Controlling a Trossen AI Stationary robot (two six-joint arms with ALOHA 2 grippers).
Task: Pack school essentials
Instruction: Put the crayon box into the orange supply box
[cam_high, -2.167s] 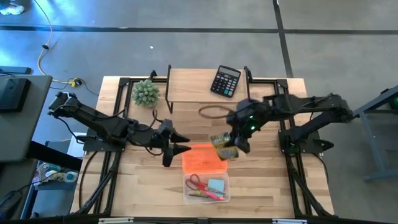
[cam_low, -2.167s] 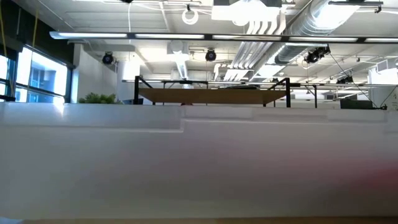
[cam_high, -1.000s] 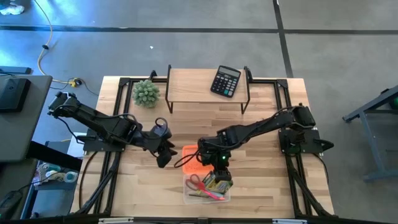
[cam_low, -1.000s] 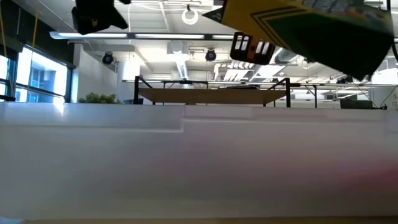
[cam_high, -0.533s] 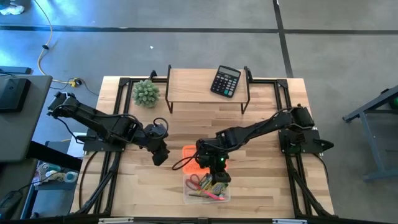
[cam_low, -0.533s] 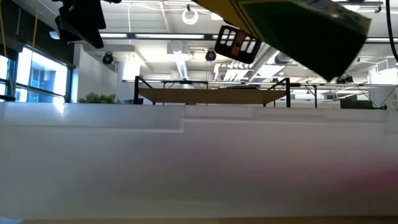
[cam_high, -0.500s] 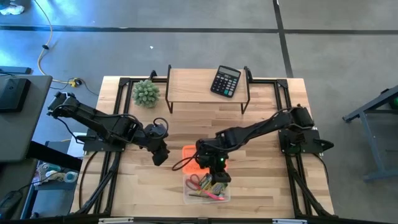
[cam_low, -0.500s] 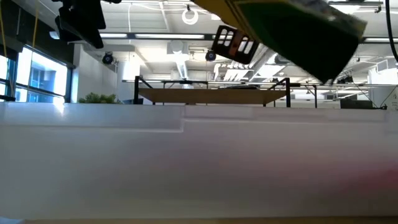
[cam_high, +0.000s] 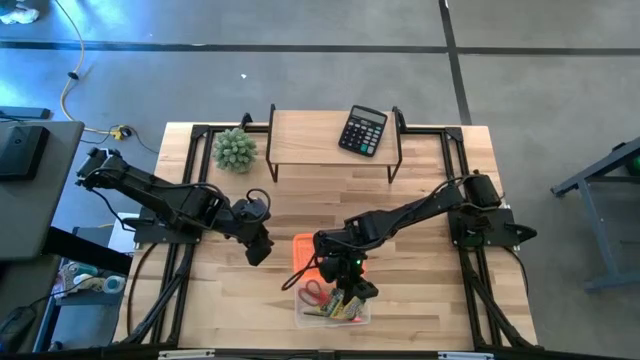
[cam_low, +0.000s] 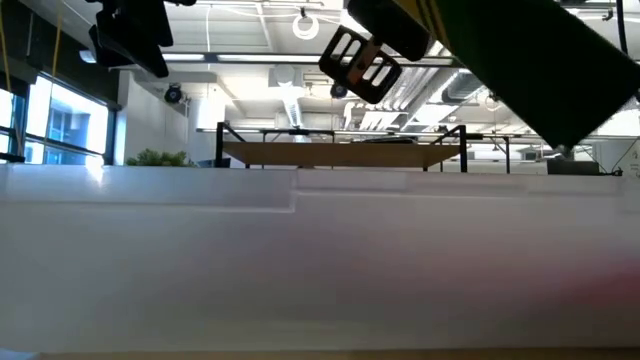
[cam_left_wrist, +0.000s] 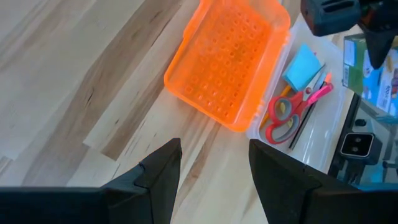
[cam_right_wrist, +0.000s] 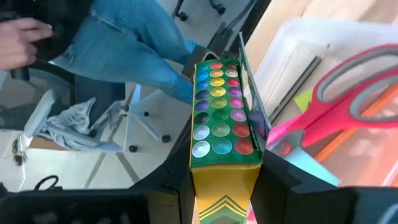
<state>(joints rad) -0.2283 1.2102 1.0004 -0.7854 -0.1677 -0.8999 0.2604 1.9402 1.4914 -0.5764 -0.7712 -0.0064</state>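
Green-and-yellow crayon box (cam_right_wrist: 222, 134) sits pinched in the right gripper (cam_high: 347, 289), low over the clear case (cam_high: 305, 315) at the bottom centre of the high view. Red scissors (cam_left_wrist: 287, 112), a blue note pad (cam_left_wrist: 301, 62) and pencils lie inside it. The left gripper (cam_high: 256, 245), fingers spread, waits left of the orange lid (cam_left_wrist: 227, 62).

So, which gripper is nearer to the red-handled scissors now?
The right. The right gripper hangs over the clear case, directly beside the red-handled scissors, holding a crayon box. The left gripper waits open, apart from the case, beyond the orange lid.
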